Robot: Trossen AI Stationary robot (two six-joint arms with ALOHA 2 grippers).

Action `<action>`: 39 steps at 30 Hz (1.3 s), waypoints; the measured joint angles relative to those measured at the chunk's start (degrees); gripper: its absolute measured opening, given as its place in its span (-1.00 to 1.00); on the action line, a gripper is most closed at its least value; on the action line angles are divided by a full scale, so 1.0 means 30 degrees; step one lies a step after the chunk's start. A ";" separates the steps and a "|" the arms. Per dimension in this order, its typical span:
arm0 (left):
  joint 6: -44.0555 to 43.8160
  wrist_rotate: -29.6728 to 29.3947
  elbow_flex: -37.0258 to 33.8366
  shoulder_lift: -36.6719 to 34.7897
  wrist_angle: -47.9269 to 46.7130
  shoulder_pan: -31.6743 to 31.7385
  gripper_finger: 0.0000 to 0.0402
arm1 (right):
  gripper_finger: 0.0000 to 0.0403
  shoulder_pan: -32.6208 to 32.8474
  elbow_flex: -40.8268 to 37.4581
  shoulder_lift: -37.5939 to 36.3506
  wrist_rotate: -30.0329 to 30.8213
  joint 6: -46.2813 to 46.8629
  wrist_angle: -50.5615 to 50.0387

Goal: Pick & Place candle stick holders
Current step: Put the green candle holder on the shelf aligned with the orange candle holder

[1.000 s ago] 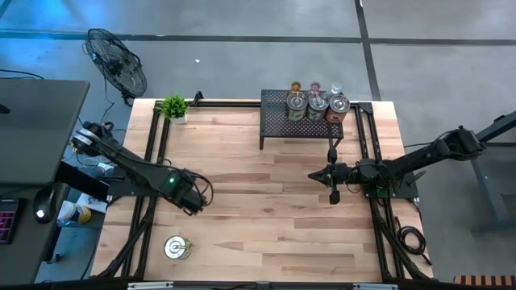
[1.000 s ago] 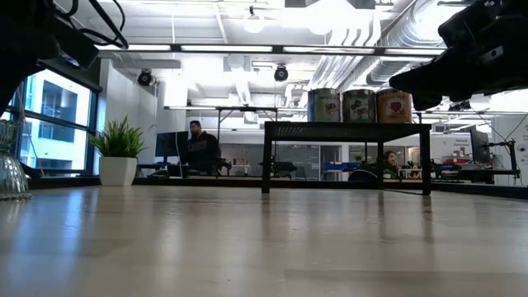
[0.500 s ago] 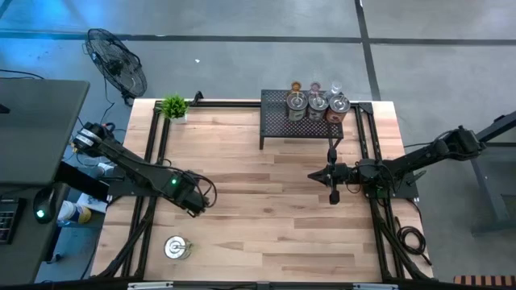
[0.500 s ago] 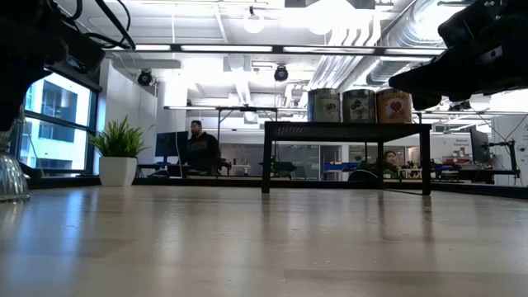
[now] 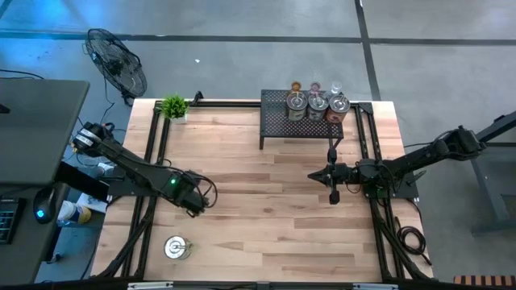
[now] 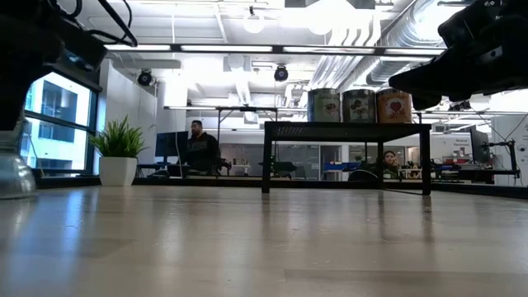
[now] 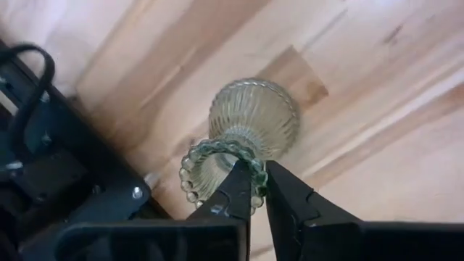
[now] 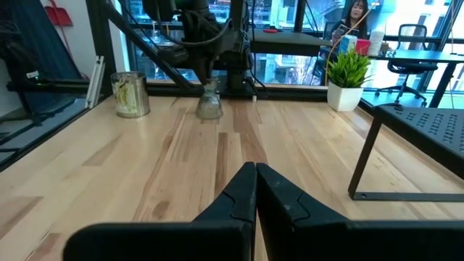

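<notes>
A pale green glass holder (image 7: 250,123) with a beaded rim is in my left gripper (image 7: 259,190), at the table's near left (image 5: 198,198). It also shows in the right wrist view (image 8: 209,106) and at the left edge of the low view (image 6: 15,175). One labelled metal can stands on the table near the front left. Three labelled metal cans stand on the black mesh rack (image 5: 282,121), with small glass holders (image 5: 314,87) behind them. My right gripper (image 5: 334,192) is shut and empty at mid right. My left gripper pinches the green glass holder's beaded rim (image 7: 255,171) between its two fingers, one finger inside the cup and one outside. The fingers come from above, pointing down. The holder is upright below them; whether its foot (image 8: 209,114) touches the table I cannot tell.
A small green potted plant (image 5: 173,106) stands at the far left corner. The rack takes up the far middle right. Black frame rails (image 5: 153,153) run along the table's left and right sides. Bare wood (image 5: 258,209) lies between the two grippers.
My left gripper, shut on the green glass holder, has shifted a little toward the table's right edge, and the holder has gone with it.
</notes>
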 joint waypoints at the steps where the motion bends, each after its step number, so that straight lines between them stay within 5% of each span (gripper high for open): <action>1: 0.0012 -0.0286 0.0065 -0.0002 0.0031 0.0199 -0.92 | -1.00 0.0000 0.0000 0.0007 0.0001 0.0000 0.0000; 7: 0.3339 -0.1973 0.1870 0.0034 0.0417 0.2447 -0.89 | -1.00 0.0000 0.0000 0.0007 0.0000 -0.0087 0.0000; 18: 1.5842 -0.3965 0.8596 0.0813 0.0405 1.0618 -0.95 | -1.00 0.0000 -0.0007 0.0006 0.0000 -0.0131 0.0001; 32: 2.9893 -0.3906 2.2349 0.9307 0.0625 1.6656 -0.95 | -1.00 0.0000 -0.0022 0.0007 0.0073 -0.0189 0.0036; 39: 3.4696 -0.3546 2.4861 1.2297 0.3140 1.7596 -0.95 | -1.00 -0.0006 -0.0022 0.0007 0.0073 -0.0197 0.0022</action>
